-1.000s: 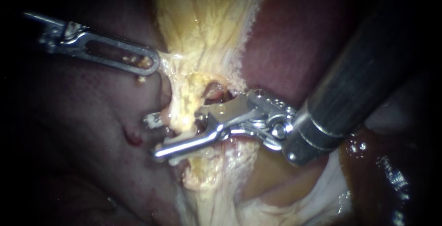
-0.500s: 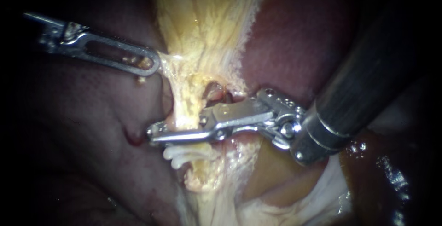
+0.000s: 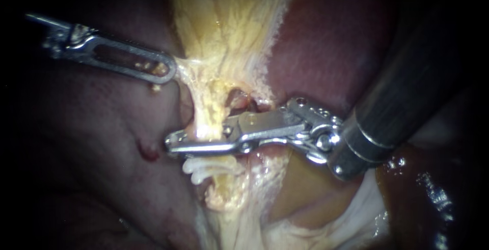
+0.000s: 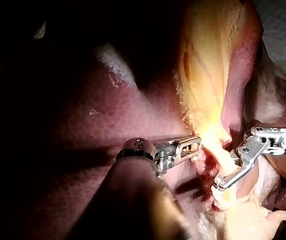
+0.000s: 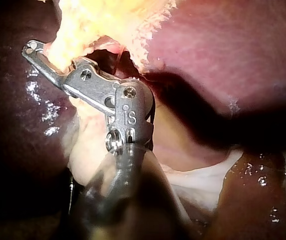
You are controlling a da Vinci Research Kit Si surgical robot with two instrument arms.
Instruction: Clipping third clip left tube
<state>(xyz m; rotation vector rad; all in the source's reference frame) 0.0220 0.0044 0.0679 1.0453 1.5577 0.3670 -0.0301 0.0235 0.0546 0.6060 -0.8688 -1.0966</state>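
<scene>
Tube (image 3: 208, 115), yellowish and stringy, runs down from a broad fan of yellow tissue (image 3: 229, 21) over the dark red liver (image 3: 331, 46), well away from the liver's visible edges. The right instrument (image 3: 172, 145) comes in from the right and lies crosswise over the tube. Its 2 slim metal jaws are pressed together with the tube pinched between them, and their tips poke out on the tube's far side. Just below those jaws, 2 white ridged clips sit on the tube, one against the other. The left instrument (image 3: 168, 72) reaches in from the left, higher up and well apart from the right one. Its 2 slotted jaws are closed, pinching the edge of the yellow tissue, and a thin strand there is stretched taut. In the right wrist view, the tube passes between that instrument's closed jaws just behind their hooked tips. In the left wrist view, the lit tube lies between the 2 instruments' tips.
</scene>
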